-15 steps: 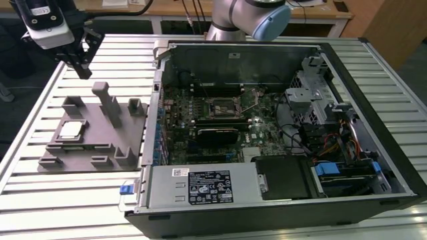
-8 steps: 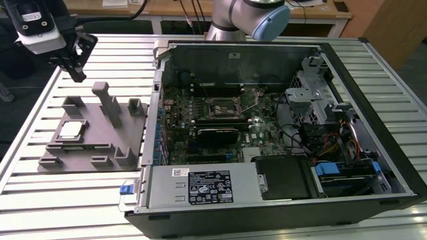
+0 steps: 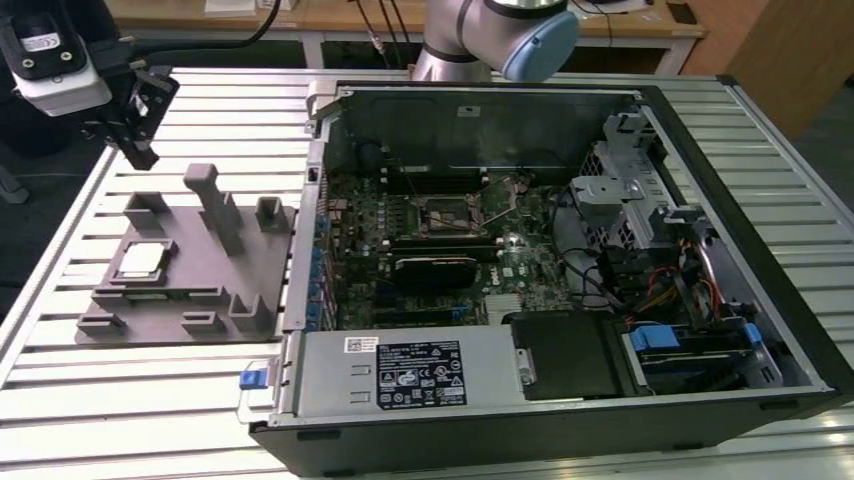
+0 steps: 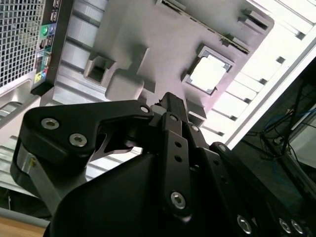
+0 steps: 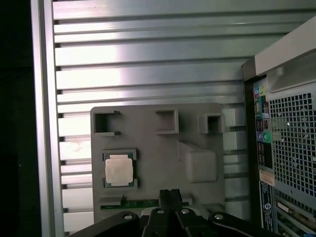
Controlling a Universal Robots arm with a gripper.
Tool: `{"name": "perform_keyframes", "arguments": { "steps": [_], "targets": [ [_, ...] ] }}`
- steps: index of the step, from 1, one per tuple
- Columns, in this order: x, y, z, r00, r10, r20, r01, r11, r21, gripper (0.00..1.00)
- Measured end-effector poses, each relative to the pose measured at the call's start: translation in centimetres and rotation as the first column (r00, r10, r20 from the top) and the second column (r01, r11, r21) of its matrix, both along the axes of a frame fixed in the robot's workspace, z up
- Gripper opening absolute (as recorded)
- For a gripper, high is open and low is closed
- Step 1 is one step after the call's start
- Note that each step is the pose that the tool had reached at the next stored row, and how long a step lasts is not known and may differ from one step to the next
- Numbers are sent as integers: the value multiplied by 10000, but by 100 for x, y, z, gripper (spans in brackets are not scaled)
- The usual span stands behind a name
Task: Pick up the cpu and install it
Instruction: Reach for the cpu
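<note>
while hand (image 3: 139, 152) hovers — cpu (image 3: 139, 262) in holder (image 3: 200, 295) | slatted metal table (image 3: 134, 400)

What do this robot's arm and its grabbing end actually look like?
The arm is a smooth silver-grey tube with a rounded pale blue cap at its joint. The gripper is matt black, built of angular linked bars dotted with silver screw heads, beside a white box.
</note>
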State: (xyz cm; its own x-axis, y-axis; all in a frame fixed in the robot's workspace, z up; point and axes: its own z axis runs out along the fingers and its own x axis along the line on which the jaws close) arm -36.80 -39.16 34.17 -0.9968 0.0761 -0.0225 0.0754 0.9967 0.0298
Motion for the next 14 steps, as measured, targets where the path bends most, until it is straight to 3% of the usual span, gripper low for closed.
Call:
{"name": "perform_keyframes", "arguments": {
  "steps": [14],
  "targets": [
    [-160,-81,-136,10000,0,0,0,10000,0,11]
  ]
}}
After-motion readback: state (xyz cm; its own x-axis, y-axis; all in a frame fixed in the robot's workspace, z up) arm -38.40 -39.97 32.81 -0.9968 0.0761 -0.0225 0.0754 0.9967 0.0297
